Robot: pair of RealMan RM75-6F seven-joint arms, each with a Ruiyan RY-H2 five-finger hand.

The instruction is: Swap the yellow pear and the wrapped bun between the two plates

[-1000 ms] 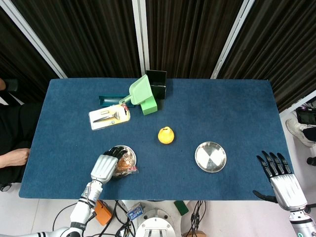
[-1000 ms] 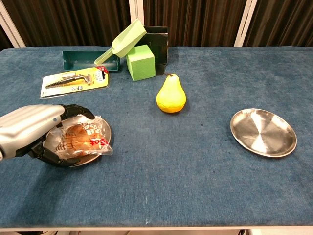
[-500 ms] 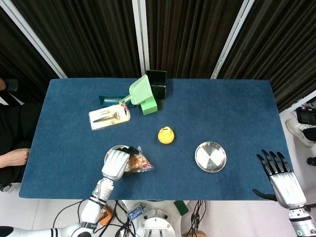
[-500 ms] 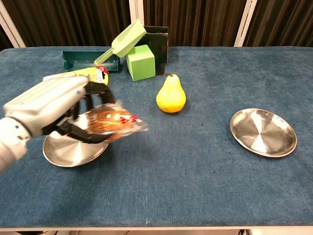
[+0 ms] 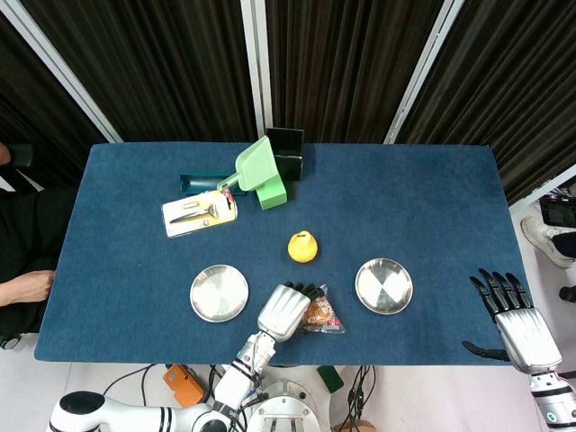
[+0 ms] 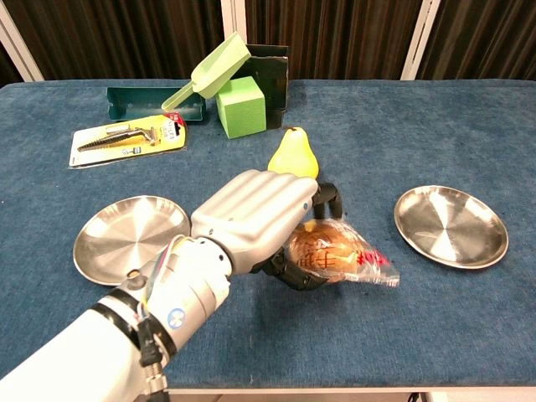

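My left hand (image 5: 284, 311) (image 6: 254, 216) holds the wrapped bun (image 5: 319, 315) (image 6: 333, 254) in the air between the two plates, near the table's front edge. The left plate (image 5: 219, 292) (image 6: 131, 237) lies bare behind it. A yellow pear (image 5: 303, 246) (image 6: 291, 153) stands upright on the blue cloth; the hand hides its lower half in the chest view. The right plate (image 5: 383, 286) (image 6: 450, 225) holds nothing. My right hand (image 5: 515, 320) hangs past the table's right front corner, fingers spread, holding nothing.
At the back of the table stand a green block (image 6: 241, 106), a light green scoop (image 6: 209, 72), a black box (image 5: 285, 151), a dark green tray (image 6: 149, 102) and a carded tool pack (image 6: 127, 140).
My left hand has lifted the wrapped bun off the left plate and carried it right, to the middle of the table. The left plate now lies bare. The right hand barely moved.
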